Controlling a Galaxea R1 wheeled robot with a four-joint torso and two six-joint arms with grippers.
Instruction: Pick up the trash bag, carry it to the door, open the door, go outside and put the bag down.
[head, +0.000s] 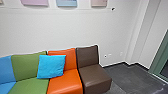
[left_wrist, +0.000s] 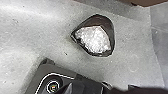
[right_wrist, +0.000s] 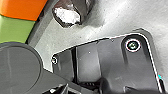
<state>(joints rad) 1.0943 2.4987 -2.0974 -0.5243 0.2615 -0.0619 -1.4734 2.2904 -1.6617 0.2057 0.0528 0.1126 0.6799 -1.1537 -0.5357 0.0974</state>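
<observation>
A dark open-topped bag or bin with white, crumpled contents, seemingly the trash bag (left_wrist: 96, 40), stands on the grey floor in the left wrist view. The same dark trash bag (right_wrist: 67, 15) shows in the right wrist view, on the floor close to the seats. Bare floor separates it from the robot's dark plate in both wrist views. Neither gripper touches it. At the right edge of the head view is part of a green-framed door or glass panel (head: 160, 56).
A row of seats in blue, green, orange (head: 65, 81) and brown (head: 93, 75) lines the white wall (head: 62, 32), with a blue cushion (head: 51, 66) on it. Dark floor tiles (head: 135, 77) lie to the right of the brown seat. Pictures hang above.
</observation>
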